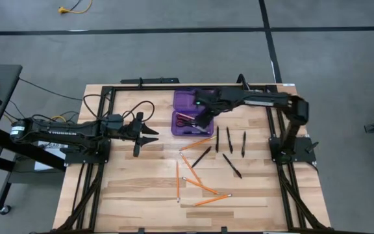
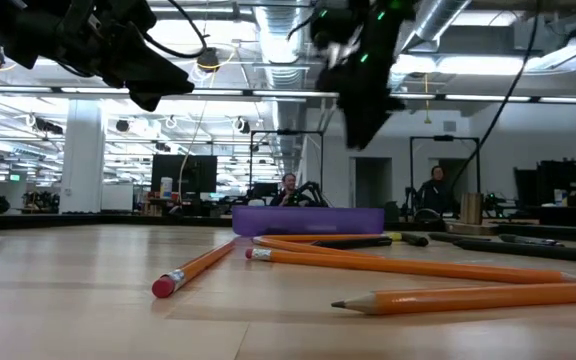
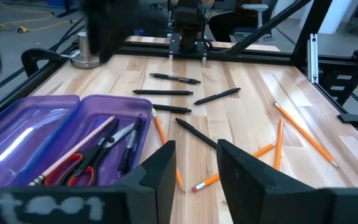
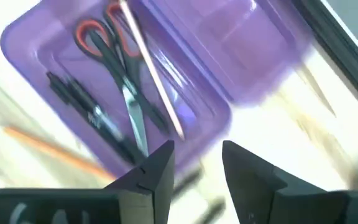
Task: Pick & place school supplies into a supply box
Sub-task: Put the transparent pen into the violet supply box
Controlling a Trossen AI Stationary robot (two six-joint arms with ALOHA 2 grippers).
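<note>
Right claw (image 1: pixel 204 119) hovered over purple box (image 1: pixel 188 99) near table's far edge, fingers spread, empty. Scissors (image 4: pixel 114 56), pens, pale pencil lay inside. Left claw (image 1: pixel 149 134) spread, idle beside box. Best next: lift clear, approach nearest loose pen (image 1: pixel 217 139) squarely.

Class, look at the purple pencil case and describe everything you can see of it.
The translucent purple plastic pencil case lies open and flat at the table's far middle, its equal-sized hinged lid folded out beside the tray. In the tray lie red-handled scissors, black pens and a pale pencil. The right gripper hovers above.
</note>
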